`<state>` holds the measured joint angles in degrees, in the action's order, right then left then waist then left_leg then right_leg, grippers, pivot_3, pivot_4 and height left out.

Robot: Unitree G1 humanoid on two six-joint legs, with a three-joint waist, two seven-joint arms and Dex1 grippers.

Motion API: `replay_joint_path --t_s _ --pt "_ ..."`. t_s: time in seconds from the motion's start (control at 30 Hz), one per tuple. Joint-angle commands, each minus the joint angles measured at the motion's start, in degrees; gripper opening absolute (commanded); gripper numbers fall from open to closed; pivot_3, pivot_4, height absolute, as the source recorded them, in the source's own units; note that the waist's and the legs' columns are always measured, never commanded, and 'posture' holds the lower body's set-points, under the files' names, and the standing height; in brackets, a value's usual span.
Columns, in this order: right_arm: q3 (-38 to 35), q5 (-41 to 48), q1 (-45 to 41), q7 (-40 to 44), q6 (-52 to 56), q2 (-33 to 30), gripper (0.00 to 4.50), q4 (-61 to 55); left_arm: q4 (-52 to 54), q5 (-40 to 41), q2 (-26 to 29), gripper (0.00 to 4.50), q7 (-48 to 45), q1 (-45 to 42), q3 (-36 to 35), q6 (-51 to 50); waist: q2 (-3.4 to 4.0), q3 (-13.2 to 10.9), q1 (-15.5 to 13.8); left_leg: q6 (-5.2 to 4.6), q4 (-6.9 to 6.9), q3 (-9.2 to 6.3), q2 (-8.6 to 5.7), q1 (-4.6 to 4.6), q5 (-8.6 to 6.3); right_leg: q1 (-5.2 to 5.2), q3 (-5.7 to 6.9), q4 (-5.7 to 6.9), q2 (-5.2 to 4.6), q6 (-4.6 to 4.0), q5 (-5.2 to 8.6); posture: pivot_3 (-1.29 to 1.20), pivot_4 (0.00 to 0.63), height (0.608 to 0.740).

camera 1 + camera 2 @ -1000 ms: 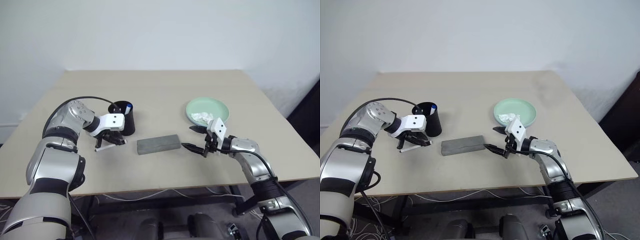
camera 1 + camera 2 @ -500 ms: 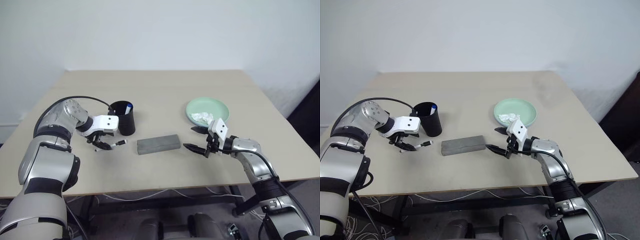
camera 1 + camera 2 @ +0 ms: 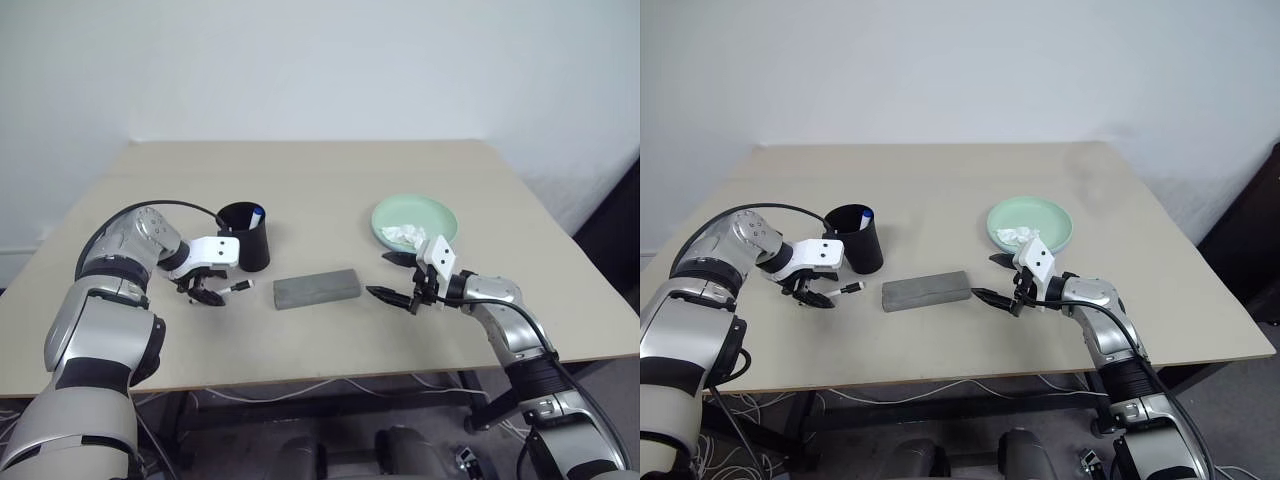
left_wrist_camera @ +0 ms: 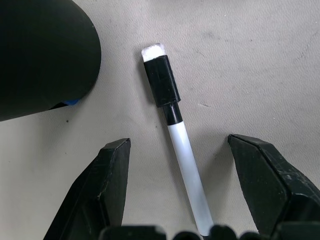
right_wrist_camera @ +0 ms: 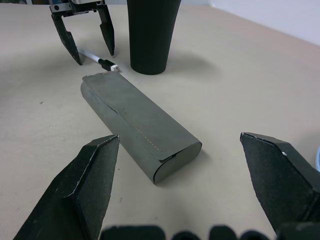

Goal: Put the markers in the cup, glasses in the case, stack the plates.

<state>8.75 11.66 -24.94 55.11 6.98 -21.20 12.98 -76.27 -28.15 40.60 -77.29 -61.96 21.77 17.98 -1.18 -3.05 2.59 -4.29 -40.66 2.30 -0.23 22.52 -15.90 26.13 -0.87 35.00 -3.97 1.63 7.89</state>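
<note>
A marker (image 4: 182,145) with a white barrel and a black end lies flat on the table, just in front of the black cup (image 3: 246,238). My left gripper (image 3: 208,294) points down over it, open, with a finger on either side and neither touching it. A blue-ended marker (image 3: 258,212) stands inside the cup. The grey case (image 3: 316,287) lies closed at the table's middle. My right gripper (image 3: 377,274) hovers open at the case's right end, holding nothing. A mint green plate (image 3: 438,215) sits at the right. The glasses are out of view.
Crumpled white tissue (image 3: 405,235) lies on the green plate, close behind my right gripper. The table's front edge (image 3: 330,375) runs a short way in front of both grippers. The far half of the table is bare wood.
My left gripper has opened over the black-ended marker, which still lies on the table. The hand has drifted slightly left. The right arm has not moved.
</note>
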Motion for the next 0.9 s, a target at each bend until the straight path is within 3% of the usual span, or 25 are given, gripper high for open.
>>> replay_joint_path --t_s 0.03,0.07,0.17,0.43,0.53,0.9 --pt "-0.97 0.63 -0.84 -0.12 -0.24 -0.49 4.20 -2.22 0.27 0.55 0.27 3.29 -0.51 1.44 -0.35 -0.87 0.04 0.02 0.00 0.00 0.00 0.00 0.00 -0.02 0.00 -0.01 -0.01 0.01 0.00 0.00 0.00 0.00 0.000 0.720" --pt "-0.97 0.65 -0.85 -0.10 -0.23 -0.49 4.20 -2.20 0.30 0.73 0.31 3.29 -0.94 1.68 -0.53 -1.05 0.05 0.03 0.00 0.00 0.00 0.00 0.00 -0.03 0.00 -0.01 -0.02 0.02 0.00 0.00 0.00 0.00 0.000 0.720" --pt "-0.93 0.64 -1.02 0.00 -0.30 -0.44 4.20 -1.91 0.38 1.52 0.44 2.66 -2.05 2.23 -1.18 -1.86 0.09 0.07 0.00 0.00 0.00 0.00 0.01 -0.06 0.00 -0.02 -0.03 0.02 -0.01 0.00 0.00 0.00 0.000 0.720" --pt "-0.72 0.55 -1.60 0.25 -0.43 -0.27 4.20 -1.42 0.84 2.42 1.25 0.04 -3.85 2.99 -1.84 -2.97 0.16 0.12 0.00 0.02 0.00 -0.02 0.06 -0.51 0.00 -0.39 -0.02 0.06 0.00 -0.02 0.01 0.00 0.000 0.720" --pt "-0.72 0.52 -1.71 0.38 -0.52 -0.34 4.20 -1.24 1.00 2.47 1.39 0.04 -3.94 3.10 -1.96 -2.99 0.16 0.12 0.03 0.12 0.00 -0.03 0.15 -0.87 -0.06 -0.70 -0.01 0.00 -0.01 -0.08 0.05 0.00 0.000 0.720" --pt "-0.58 0.39 -1.70 0.65 -0.63 -0.38 4.20 -1.10 2.92 7.93 0.68 0.04 -9.62 1.79 -5.92 -2.05 0.12 0.10 -0.02 0.04 0.00 0.00 0.17 -0.75 -0.09 -0.59 0.03 -0.05 -0.04 -0.03 0.02 0.00 0.000 0.720"
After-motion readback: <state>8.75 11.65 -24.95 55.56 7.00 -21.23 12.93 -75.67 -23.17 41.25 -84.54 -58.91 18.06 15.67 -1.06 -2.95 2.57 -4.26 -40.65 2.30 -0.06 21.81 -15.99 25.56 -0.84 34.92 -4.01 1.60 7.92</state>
